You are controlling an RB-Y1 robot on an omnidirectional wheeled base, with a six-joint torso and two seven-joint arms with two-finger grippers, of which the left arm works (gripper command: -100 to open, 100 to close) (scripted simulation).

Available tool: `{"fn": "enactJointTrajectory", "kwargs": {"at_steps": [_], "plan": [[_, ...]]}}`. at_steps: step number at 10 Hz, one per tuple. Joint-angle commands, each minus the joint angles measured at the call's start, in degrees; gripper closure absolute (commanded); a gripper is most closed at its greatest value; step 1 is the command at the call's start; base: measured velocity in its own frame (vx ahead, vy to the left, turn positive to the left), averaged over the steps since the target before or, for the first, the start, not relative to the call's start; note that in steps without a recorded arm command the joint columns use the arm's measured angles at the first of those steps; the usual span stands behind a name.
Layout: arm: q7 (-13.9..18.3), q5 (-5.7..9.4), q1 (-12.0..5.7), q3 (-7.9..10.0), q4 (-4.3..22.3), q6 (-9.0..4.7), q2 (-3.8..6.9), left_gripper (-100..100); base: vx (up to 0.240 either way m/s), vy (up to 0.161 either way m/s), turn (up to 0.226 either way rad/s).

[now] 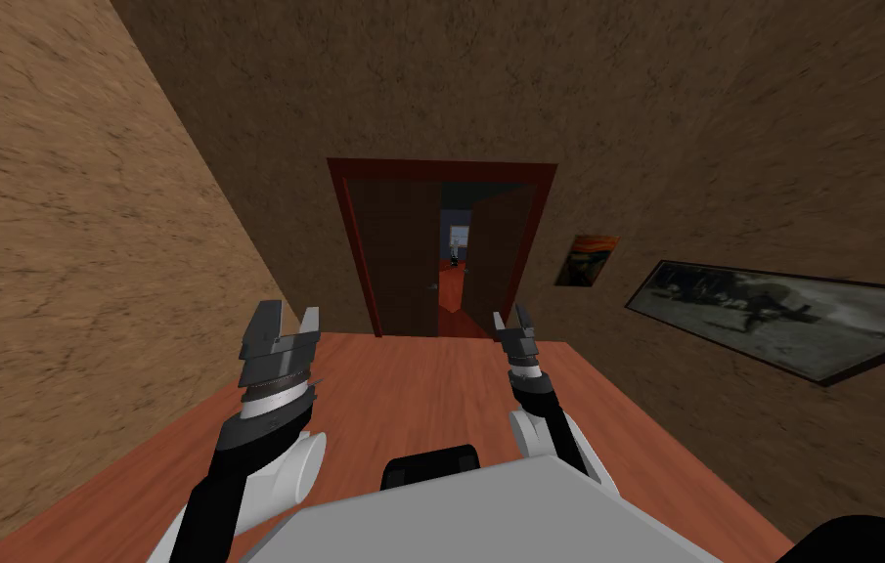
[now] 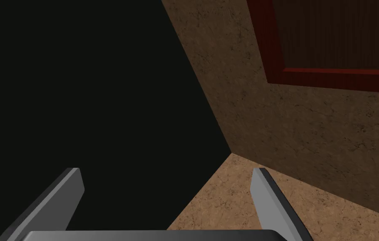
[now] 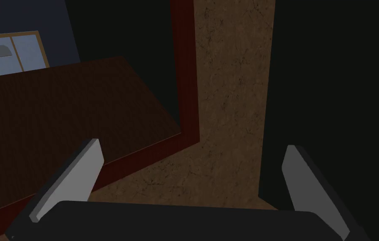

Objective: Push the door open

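A dark brown door stands in a red frame (image 1: 350, 244) at the far end of the hallway. Its left leaf (image 1: 396, 259) fills its half of the opening. The right leaf (image 1: 501, 259) is ajar, swung away from me, and a gap between them shows a room beyond. Both grippers hang short of the doorway, touching nothing. My left gripper (image 1: 282, 323) is open, and between its fingers (image 2: 166, 170) a corner of the walls is visible. My right gripper (image 1: 512, 323) is open too, aimed (image 3: 192, 145) at the ajar leaf (image 3: 58, 121) and the frame's post (image 3: 186, 71).
Brown rough walls close in on both sides of the reddish wooden floor (image 1: 411, 391). On the far wall hangs a small orange picture (image 1: 587, 260) and on the right wall a long dark-framed one (image 1: 782, 318). Past the door a window (image 3: 14, 52) shows.
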Motion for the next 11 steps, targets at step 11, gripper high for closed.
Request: {"fn": "enactJointTrajectory", "kwargs": {"at_steps": [11], "plan": [[1.93,-0.10,-4.88,-1.34,13.53,-1.73,3.19,-100,0.113,-0.025,0.005]]}}
